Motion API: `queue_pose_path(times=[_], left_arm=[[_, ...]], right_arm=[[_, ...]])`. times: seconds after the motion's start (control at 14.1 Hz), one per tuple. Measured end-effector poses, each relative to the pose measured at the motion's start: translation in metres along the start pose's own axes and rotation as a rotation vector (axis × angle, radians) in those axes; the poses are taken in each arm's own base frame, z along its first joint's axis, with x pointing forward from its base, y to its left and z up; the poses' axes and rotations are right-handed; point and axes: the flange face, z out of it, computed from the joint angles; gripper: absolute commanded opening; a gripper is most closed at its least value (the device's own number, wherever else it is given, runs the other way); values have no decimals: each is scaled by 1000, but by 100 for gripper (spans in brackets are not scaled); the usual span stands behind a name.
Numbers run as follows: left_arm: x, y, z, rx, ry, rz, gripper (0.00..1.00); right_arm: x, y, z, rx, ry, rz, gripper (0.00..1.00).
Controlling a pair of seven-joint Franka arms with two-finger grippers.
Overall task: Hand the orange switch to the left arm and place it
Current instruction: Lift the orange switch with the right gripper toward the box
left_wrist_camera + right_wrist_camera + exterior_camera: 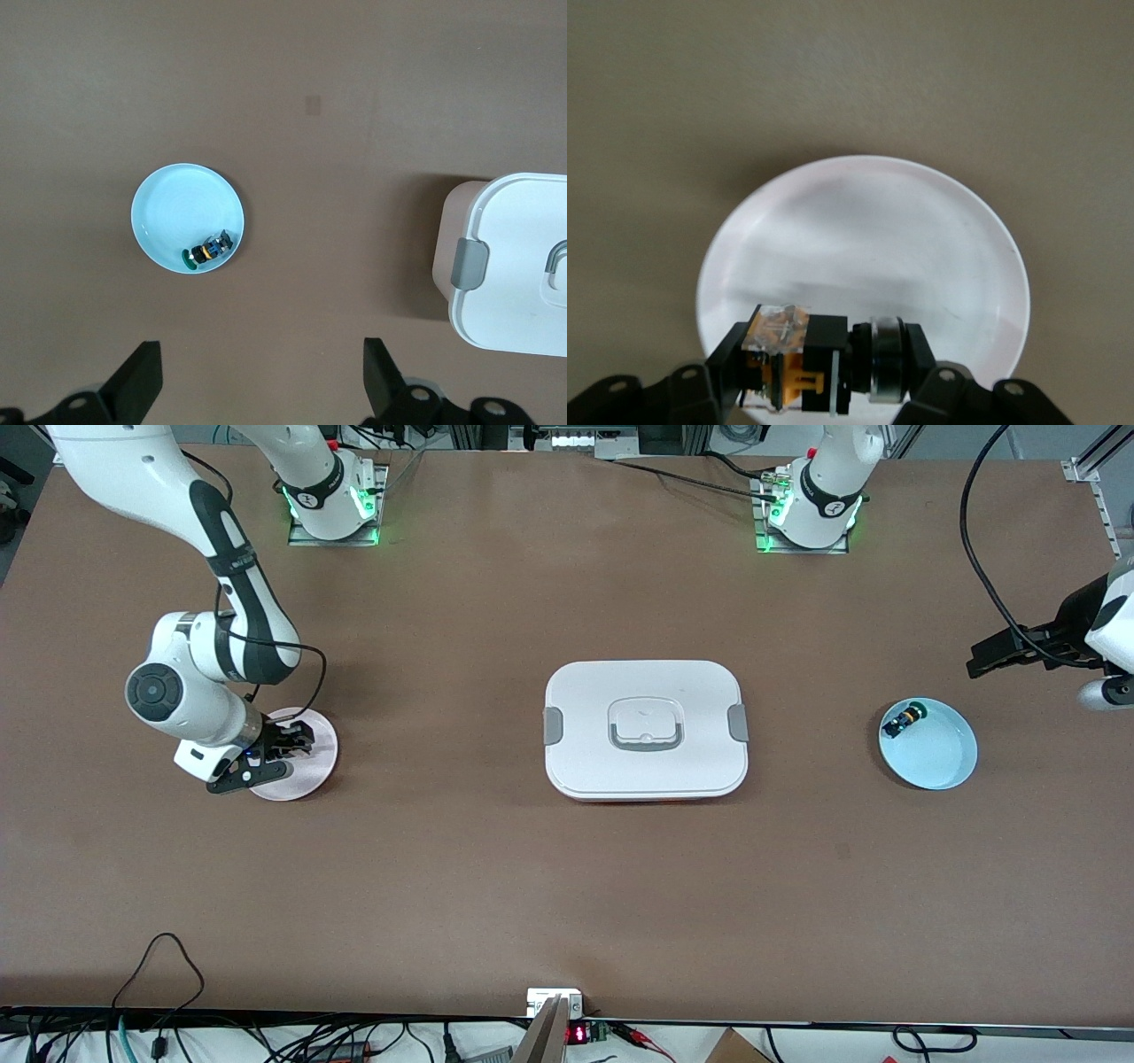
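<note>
The orange switch (799, 363) sits clamped in the right hand (824, 376), low over the pink plate (306, 766) near the worktop's right-arm edge. A slack grip could drop it; a low crossing could strike the box (646, 729). The left hand (261, 385) waits, fingers spread.

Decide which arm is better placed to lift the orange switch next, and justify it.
Right. The right hand is closed on the orange switch just above the pink plate. The left hand hangs open over the table near the blue plate, with the box between the plates.
</note>
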Motion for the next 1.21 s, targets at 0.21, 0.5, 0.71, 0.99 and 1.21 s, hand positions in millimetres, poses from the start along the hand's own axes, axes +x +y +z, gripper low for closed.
queue_pose_path(times=[0.21,0.5,0.71,0.99,1.21], left_arm=[[0,0,0,0,0,0,100],[0,1,0,-8,-1,0,100],[-1,7,0,-86,-10,1,100],[2,1,5,-310,-55,-35,100],[8,3,30,-536,-137,-38,100]], right_arm=[[17,-7,-69,22,-5,-68,26],[35,-26,-168,106,128,-265,23],[35,-57,-234,231,283,-423,20],[32,-114,-294,418,485,-611,19],[37,-147,-317,471,628,-729,17]])
